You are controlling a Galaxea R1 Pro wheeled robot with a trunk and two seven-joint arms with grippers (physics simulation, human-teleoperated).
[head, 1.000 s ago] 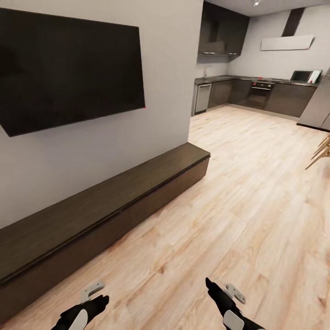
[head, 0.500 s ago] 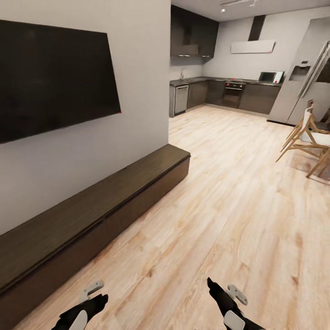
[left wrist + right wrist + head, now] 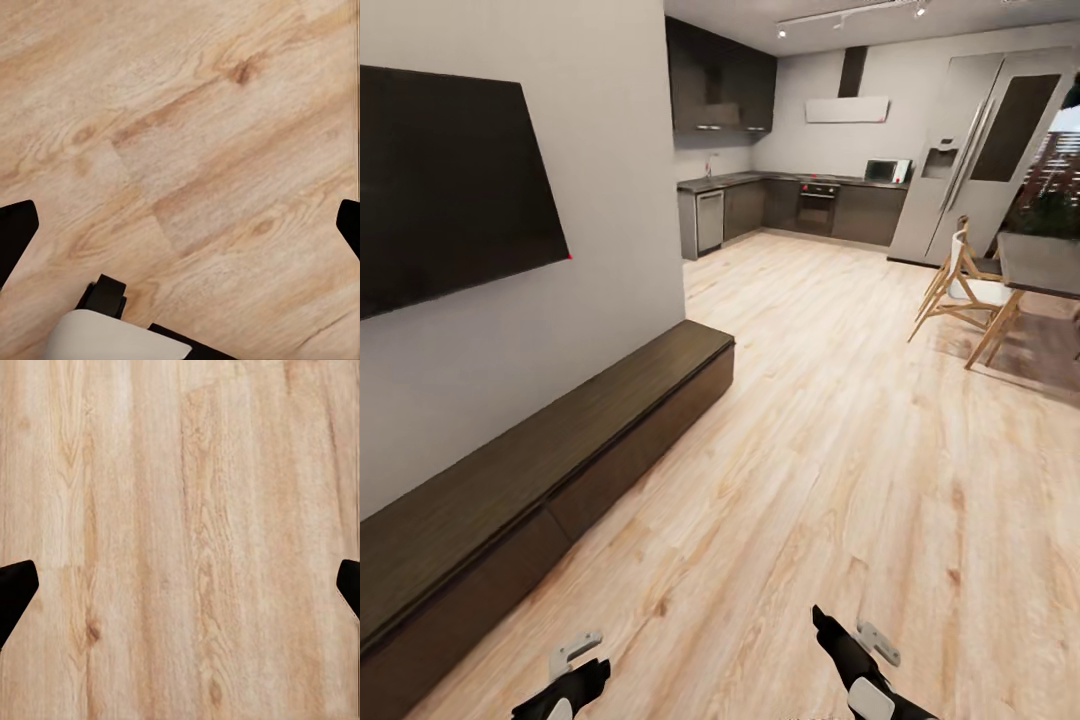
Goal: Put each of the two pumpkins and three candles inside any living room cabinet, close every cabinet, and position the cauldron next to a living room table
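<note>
Panning right since a second ago, the head camera brings a refrigerator (image 3: 970,150) and wooden chair (image 3: 960,290) into sight, while the closed cabinet (image 3: 560,440) under the wall television (image 3: 450,190) slides leftward. Left gripper (image 3: 180,225) and right gripper (image 3: 180,585) hang spread wide, empty, above plank floor (image 3: 840,450). No writing is legible.

The floor (image 3: 840,420) is pale honey wood planks with darker brown grain and knots. The cabinet (image 3: 560,450) is dark brown with fine streaks. The television (image 3: 440,190) is black on a light grey wall (image 3: 610,150). The kitchen units (image 3: 800,205) look dark grey, perhaps brown. The chairs (image 3: 960,290) are light wood.
</note>
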